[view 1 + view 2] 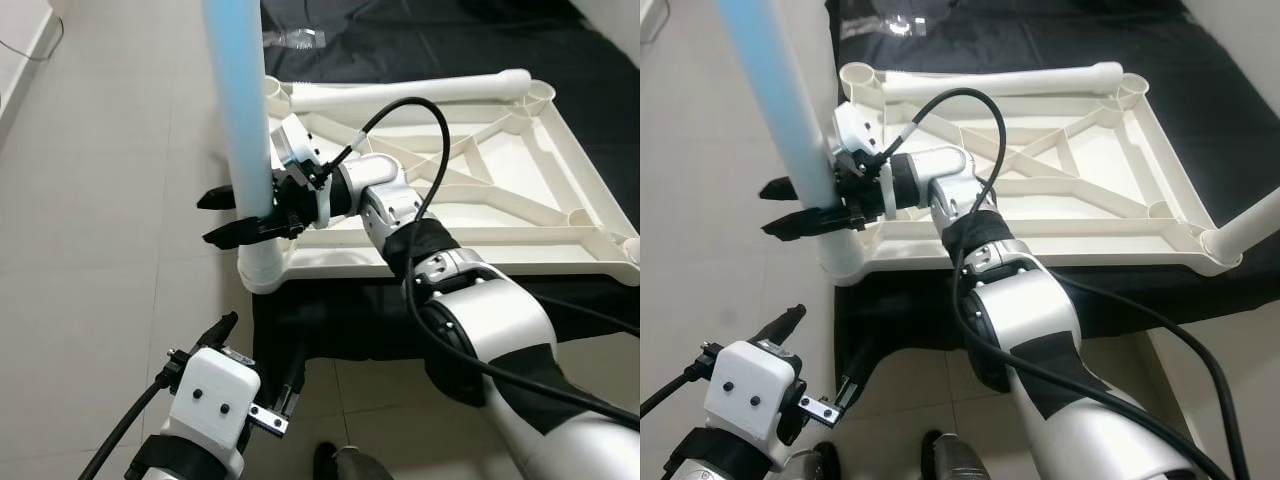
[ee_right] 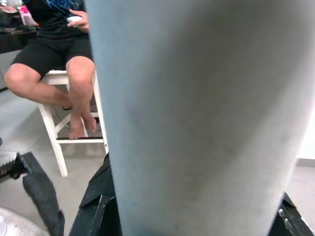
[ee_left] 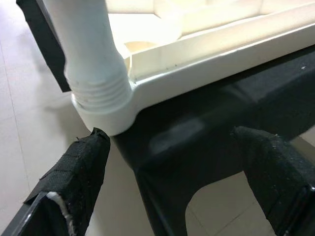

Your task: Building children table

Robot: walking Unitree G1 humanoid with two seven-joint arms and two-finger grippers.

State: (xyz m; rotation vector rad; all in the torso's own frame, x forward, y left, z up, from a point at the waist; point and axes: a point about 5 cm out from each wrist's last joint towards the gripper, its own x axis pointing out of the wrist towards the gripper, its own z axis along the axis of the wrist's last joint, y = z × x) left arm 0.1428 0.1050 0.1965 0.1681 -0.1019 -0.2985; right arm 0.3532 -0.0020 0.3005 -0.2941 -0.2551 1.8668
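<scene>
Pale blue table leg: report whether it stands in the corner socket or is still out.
In. The pale blue table leg stands upright, its threaded white base seated in the white plastic tabletop's corner socket, with the right gripper around it.

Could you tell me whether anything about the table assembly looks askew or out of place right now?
Nothing looks damaged. The upside-down white plastic tabletop overhangs the black mat, and a loose white leg lies across its far edge. The right gripper holds the pale blue leg upright in the corner socket.

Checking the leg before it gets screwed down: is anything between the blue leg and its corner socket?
Nothing visible. The blue leg already stands in the corner socket of the white tabletop, with the right pincer around it.
</scene>
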